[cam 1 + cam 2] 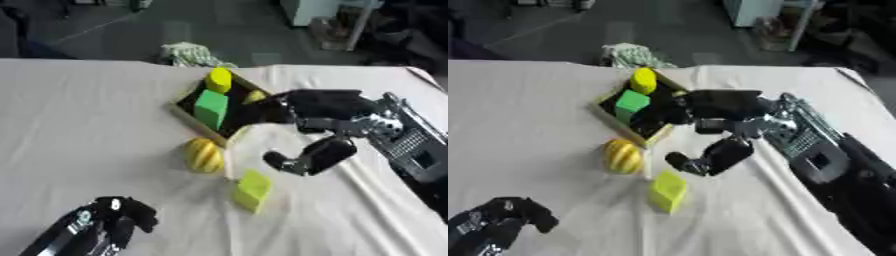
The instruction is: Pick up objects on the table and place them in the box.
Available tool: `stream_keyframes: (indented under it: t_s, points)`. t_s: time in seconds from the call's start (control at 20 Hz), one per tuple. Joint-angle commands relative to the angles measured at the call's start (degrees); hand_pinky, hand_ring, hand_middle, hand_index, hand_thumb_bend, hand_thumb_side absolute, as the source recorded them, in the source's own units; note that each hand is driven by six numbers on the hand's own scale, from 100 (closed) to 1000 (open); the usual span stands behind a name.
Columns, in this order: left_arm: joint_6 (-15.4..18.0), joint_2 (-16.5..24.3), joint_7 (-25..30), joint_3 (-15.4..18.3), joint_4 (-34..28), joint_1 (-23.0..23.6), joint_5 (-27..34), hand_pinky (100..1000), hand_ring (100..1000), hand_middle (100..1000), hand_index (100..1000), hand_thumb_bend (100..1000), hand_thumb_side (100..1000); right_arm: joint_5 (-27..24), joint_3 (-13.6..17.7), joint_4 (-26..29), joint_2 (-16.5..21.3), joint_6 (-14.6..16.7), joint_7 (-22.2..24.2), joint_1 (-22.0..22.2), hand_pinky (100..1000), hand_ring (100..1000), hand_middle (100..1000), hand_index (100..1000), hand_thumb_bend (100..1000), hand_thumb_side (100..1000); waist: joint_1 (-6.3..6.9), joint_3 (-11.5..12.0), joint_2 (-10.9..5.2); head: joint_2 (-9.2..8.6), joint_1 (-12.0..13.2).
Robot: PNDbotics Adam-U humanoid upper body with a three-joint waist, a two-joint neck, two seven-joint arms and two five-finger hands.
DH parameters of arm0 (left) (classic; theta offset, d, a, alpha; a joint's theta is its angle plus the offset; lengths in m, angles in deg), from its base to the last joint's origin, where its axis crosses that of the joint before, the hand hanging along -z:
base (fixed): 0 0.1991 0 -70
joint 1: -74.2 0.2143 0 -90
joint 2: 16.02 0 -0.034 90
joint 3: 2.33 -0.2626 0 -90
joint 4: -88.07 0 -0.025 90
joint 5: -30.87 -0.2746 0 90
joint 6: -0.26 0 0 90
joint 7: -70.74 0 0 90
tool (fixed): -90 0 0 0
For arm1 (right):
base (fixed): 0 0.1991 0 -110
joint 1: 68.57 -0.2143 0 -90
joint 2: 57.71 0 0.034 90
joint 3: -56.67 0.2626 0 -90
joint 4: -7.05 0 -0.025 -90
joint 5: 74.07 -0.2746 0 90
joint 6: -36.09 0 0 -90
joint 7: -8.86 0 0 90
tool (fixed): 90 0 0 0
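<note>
A dark shallow box (185, 114) with a wooden rim stands at the table's middle back. Inside it a green block (210, 106) stands beside a yellow rounded piece (219, 80), and a smaller yellow piece (255, 96) shows by the right wall. Just outside the near corner lies a yellow ribbed round thing (203, 155). A yellow-green block (253, 190) sits on the cloth nearer to me. My right hand (322, 106) hovers over the box's right side, open, its fingers stretched left and its thumb (308, 157) hanging above the cloth. It holds nothing.
My left hand (112, 216) rests open at the lower left, fingers relaxed. White wrinkled cloth (79, 125) covers the table. A pale green and white bundle (187, 54) lies at the far edge behind the box. The table's right edge shows beyond my right arm.
</note>
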Motion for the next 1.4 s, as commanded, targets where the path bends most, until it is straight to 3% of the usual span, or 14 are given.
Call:
stream_keyframes:
  t_s: [0.05,0.3,0.65,1.05,1.4]
  points:
    - [0.1,0.8,-0.1,0.3,-1.2,-0.2,-0.1,719,688,533,732,100,711,5.2,-0.6,1.4,2.0,4.9,4.9,-0.4,894,949,980,1000,100,227,0.27,-0.1,-0.93,-0.46,0.2]
    - [0.2,0.7,-0.1,0.4,-1.2,-0.3,-0.2,719,688,533,732,100,714,10.8,-2.9,-2.1,1.2,7.4,4.4,-1.0,893,949,982,1000,100,228,0.44,0.2,-0.77,-0.43,0.3]
    - [0.3,0.5,-0.1,0.4,-1.2,-0.5,-0.1,718,688,533,732,100,709,14.4,-4.7,-7.2,-0.2,9.9,2.6,-3.0,894,950,984,1000,100,207,0.58,0.4,-0.66,-0.46,0.3]
    - [0.3,0.4,0.0,0.4,-1.2,-0.8,0.0,718,687,532,732,100,709,19.7,-5.8,-13.6,-1.1,11.9,1.9,-3.3,898,955,987,1000,100,305,0.49,0.6,-0.61,-0.49,0.2]
    - [0.3,0.6,-0.1,0.5,-1.2,-0.7,-0.1,718,687,532,732,100,709,17.7,-4.8,-9.1,2.1,12.5,0.2,-0.3,897,951,977,1000,100,311,0.29,0.5,-0.67,-0.36,0.4]
